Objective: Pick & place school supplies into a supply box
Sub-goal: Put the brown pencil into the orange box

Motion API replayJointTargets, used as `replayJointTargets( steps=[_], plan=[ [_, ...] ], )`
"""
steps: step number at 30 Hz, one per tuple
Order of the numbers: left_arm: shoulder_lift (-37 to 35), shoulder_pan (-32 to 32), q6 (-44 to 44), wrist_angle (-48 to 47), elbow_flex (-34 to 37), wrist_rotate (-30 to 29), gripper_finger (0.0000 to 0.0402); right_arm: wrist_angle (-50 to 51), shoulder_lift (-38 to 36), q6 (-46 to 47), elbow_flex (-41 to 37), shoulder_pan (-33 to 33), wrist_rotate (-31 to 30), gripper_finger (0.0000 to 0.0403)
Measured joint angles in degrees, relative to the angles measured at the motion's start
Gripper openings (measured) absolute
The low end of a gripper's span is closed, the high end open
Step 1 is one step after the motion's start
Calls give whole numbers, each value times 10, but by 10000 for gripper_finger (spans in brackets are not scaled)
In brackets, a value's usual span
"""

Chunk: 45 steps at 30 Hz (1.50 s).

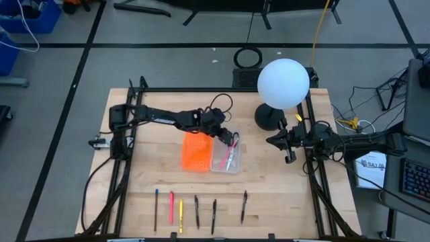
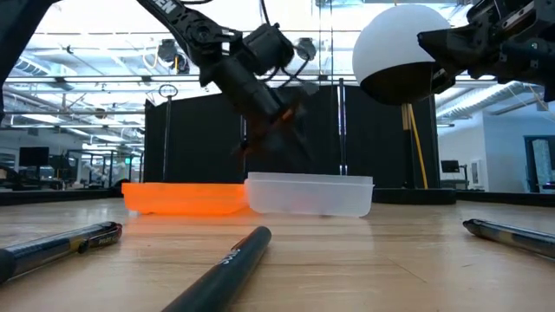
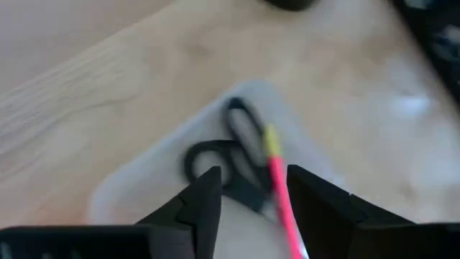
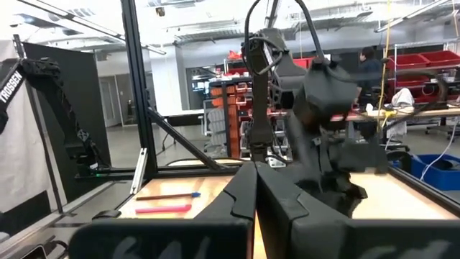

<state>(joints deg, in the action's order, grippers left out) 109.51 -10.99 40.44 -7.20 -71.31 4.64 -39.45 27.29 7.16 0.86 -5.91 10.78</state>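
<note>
High view: the left gripper (image 1: 229, 138) is positioned over the far end of the supply box (image 1: 226, 158), a clear tray set on the desk (image 1: 282, 195) and touching the orange perforated piece (image 1: 196, 151) on its left side. In the left wrist view the jaws are seen parted, with nothing clamped between them; the scissors (image 3: 233, 162) and a pink pen (image 3: 282, 198) lie below them inside the tray, the pen crossing the black scissor handles. Six further pens and pencils are laid out in a row near the front edge of the desk, well apart from the tray: a dark pen with a blue tip (image 1: 156, 207), a second pink pen (image 1: 171, 206), a yellow pencil (image 1: 180, 215) and three black pens (image 1: 213, 215). The right gripper (image 1: 287, 143) is held raised at the right side of the desk, beside the white globe lamp (image 1: 283, 83), with its jaws pressed together on nothing.
</note>
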Motion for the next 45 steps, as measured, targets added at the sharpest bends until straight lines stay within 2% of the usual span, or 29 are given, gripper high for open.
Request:
replayJointTargets(
  steps=[2,4,8,13,16,19,21,23,27,30,34,38,42,45],
  plan=[
    [-25,5,-41,-15,0,22,167,8,0,-6,0,0,0,0],
    [-62,18,-91,-43,0,14,164,16,0,-11,0,0,0,0],
    [-152,66,-178,-120,0,-69,145,26,0,-13,0,0,-1,0],
    [-260,152,-231,-89,64,-119,97,26,0,-9,0,0,-1,0],
    [-327,197,-233,-67,131,-203,59,31,0,7,0,0,-1,0],
    [-418,233,-202,-71,219,-343,17,52,0,22,0,0,-2,0],
    [-495,238,-176,-58,278,-385,7,64,0,33,0,0,-2,0],
    [-565,236,-188,-27,333,-376,9,67,0,36,0,0,-2,0],
    [-644,239,-287,70,453,-281,5,56,0,18,0,0,-5,0],
    [-663,239,-274,128,518,-259,8,46,0,7,0,0,-23,0],
    [-668,243,-323,261,599,-255,23,50,2,7,0,0,-51,0],
    [-668,242,-339,389,657,-253,26,56,5,7,0,0,-48,0],
    [-668,242,-303,428,685,-252,16,54,7,-7,0,0,-46,0],
    [-668,241,-269,421,685,-252,6,49,7,-21,0,0,-48,0]
  ],
)
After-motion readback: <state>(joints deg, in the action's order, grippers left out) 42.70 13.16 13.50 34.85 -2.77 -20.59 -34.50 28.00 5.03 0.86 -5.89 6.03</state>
